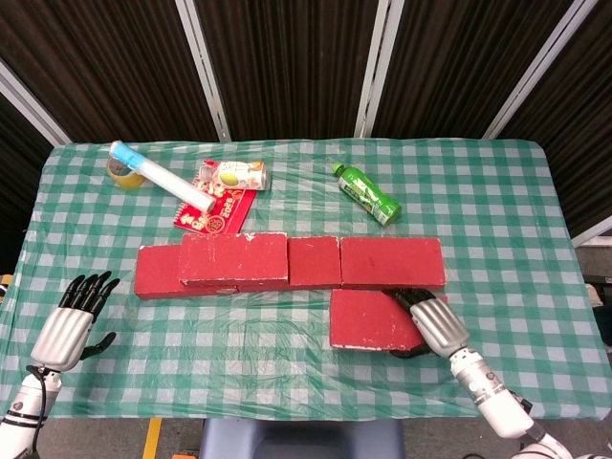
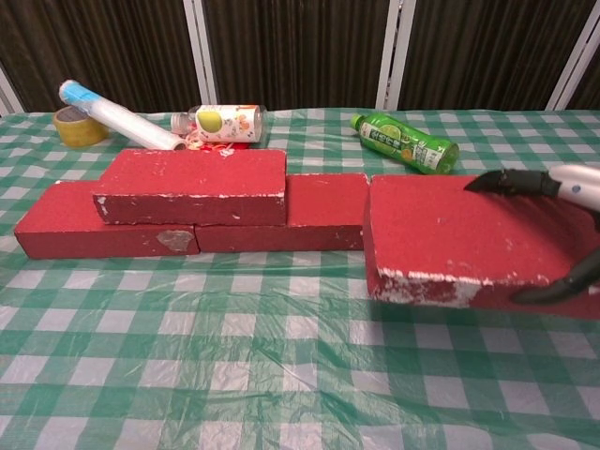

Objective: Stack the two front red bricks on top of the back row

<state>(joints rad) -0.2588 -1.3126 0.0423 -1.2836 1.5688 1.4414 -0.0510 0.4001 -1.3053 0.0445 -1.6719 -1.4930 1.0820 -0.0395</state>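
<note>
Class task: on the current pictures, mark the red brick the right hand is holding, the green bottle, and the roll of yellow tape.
held red brick [image 2: 450, 230], chest view: middle of its top face.
green bottle [image 1: 367, 194], head view: middle of its body.
yellow tape roll [image 2: 78, 127], chest view: its outer side wall.
right hand [image 1: 435, 323], head view: its back.

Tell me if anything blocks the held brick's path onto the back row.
Nothing visible does. The right hand grips the front brick lifted off the table, and the top of the back-row brick just behind it shows bare.

left robot hand [image 1: 69, 323] spread, right robot hand [image 1: 435, 323] gripping
</note>
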